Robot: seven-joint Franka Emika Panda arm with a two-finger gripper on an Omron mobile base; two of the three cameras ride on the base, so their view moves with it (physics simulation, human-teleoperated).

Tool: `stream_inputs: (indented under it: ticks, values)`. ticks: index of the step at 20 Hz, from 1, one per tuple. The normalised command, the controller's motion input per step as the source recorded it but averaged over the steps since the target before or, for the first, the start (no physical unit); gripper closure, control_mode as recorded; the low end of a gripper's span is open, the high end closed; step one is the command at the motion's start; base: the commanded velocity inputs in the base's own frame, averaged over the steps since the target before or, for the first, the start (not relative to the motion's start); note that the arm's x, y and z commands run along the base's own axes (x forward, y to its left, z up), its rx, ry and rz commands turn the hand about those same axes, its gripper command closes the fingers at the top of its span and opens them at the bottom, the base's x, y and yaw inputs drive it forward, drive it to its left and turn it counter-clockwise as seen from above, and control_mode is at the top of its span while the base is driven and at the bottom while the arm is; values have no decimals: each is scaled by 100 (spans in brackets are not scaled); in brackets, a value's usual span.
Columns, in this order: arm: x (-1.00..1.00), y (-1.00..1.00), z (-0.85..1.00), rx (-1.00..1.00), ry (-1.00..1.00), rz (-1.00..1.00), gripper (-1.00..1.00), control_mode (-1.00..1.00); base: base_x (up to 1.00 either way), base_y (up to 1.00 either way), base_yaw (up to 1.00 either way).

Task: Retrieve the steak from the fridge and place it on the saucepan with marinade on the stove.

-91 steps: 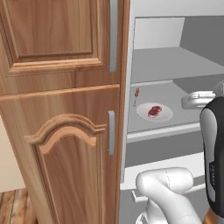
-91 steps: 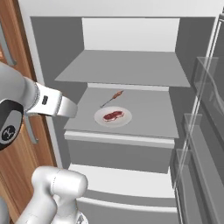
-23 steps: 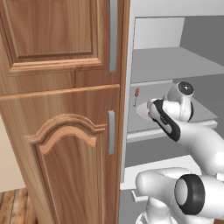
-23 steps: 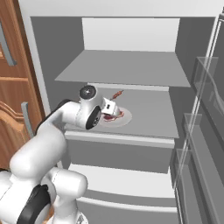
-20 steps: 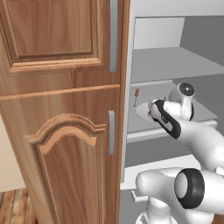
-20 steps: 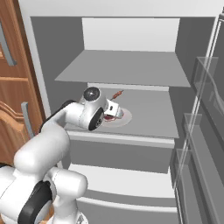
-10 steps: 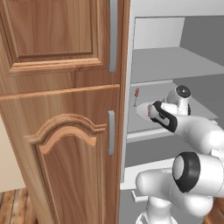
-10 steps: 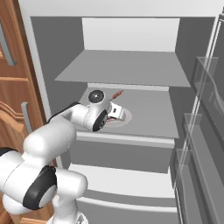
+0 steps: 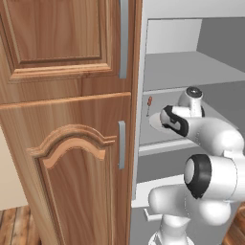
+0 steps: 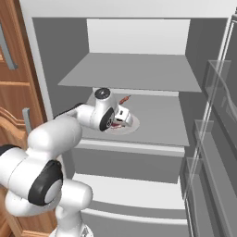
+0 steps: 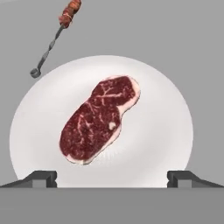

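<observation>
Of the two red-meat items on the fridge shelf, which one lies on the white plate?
The steak, a flat marbled slab, lies on the plate. The thin skewer lies beside it on the bare shelf.

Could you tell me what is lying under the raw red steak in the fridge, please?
The marbled raw red steak lies on a round white plate on the grey fridge shelf. The plate's middle is covered by the meat.

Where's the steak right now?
In the hand view the steak lies mid-plate on the fridge shelf, with the skewer just beyond the rim and the open claw poised over it.
</observation>
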Motion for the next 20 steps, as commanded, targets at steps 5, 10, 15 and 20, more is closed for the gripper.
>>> stream_inputs:
  ticks: [5,10,15,20]
  values:
    - [1,0,-18,0,3,0,-100,-100,0,0,0]
    - [0,3,-16,0,0,0,-100,-100,0,0,0]
    - [0,0,-13,0,-4,0,-100,-100,0,0,0]
    - [0,2,-7,0,-12,0,-100,-100,0,0,0]
